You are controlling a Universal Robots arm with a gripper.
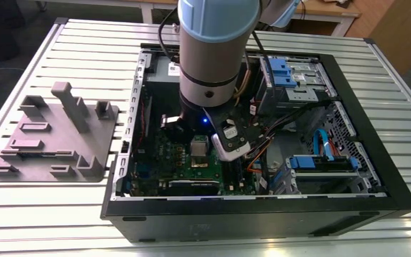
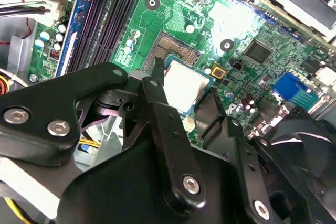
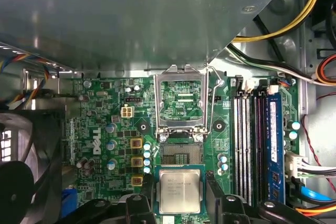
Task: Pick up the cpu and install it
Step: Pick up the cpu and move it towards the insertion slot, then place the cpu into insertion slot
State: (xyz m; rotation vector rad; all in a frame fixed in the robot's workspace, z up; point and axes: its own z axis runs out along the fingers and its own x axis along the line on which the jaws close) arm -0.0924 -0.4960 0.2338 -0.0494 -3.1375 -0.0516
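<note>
The cpu [image 3: 179, 190] is a small square chip with a silvery top, held just off the green motherboard [image 3: 110, 124]. My gripper [image 3: 179, 196] is shut on it, with a black finger [image 3: 143, 203] against each of two opposite sides. In the second wrist view the cpu [image 2: 187, 83] overlaps one edge of the dark socket [image 2: 173, 48], between my gripper's [image 2: 184, 97] fingers [image 2: 153, 90]. The socket [image 3: 181, 154] lies bare beside the chip, its metal load plate [image 3: 181, 98] swung up. In the exterior view the arm reaches down into the computer case, with the cpu [image 1: 199, 146] under its wrist.
The black case wall [image 1: 263, 206] surrounds the board. Memory slots [image 3: 257, 145] run along one side of the socket, and a black fan [image 3: 21, 177] stands on the other side. Cables and blue drive cages [image 1: 280, 72] fill the exterior view's right. A grey fixture plate [image 1: 55, 139] lies outside on the exterior view's left.
</note>
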